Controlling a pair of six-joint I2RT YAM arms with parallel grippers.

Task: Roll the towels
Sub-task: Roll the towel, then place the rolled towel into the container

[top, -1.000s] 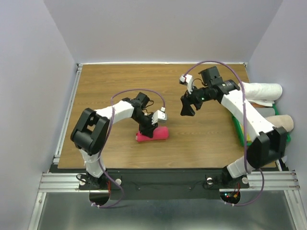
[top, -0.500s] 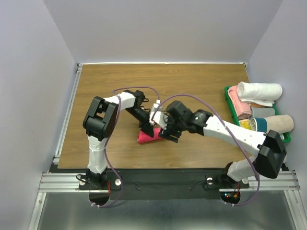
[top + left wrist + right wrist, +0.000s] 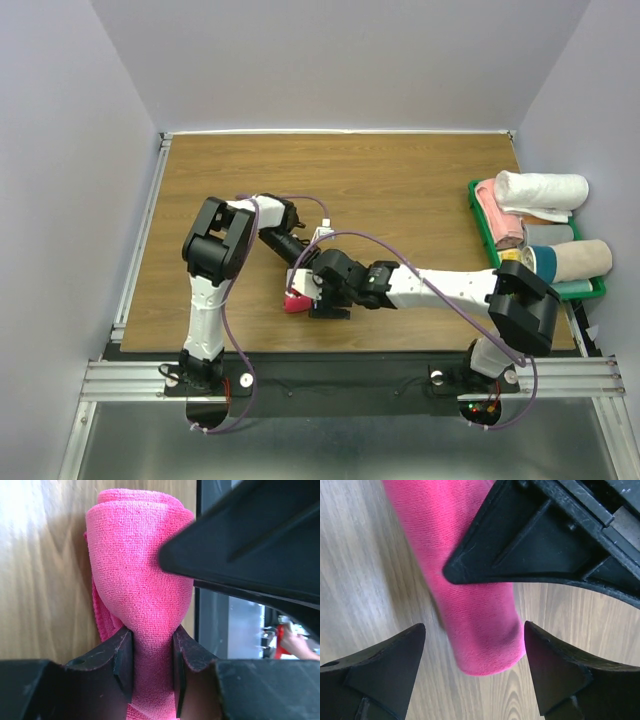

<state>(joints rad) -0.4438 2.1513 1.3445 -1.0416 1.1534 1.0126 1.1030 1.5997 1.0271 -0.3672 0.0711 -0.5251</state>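
Left end effector (image 3: 151,652) clenched on the pink towel roll (image 3: 140,555), squeezing it narrow between both fingers. Right end effector (image 3: 474,630) spread wide, one finger on each side of the roll's rounded end; can't tell if either touches the cloth. Both end effectors crowd over the roll, left of centre on the tabletop (image 3: 400,190), close to the near edge. Roll lies flat on the wood, mostly hidden from above. Right arm stretches leftward across the tabletop. Green bin (image 3: 478,215) at the right edge holds other rolled towels: a white roll (image 3: 545,188) and a beige roll (image 3: 580,258).
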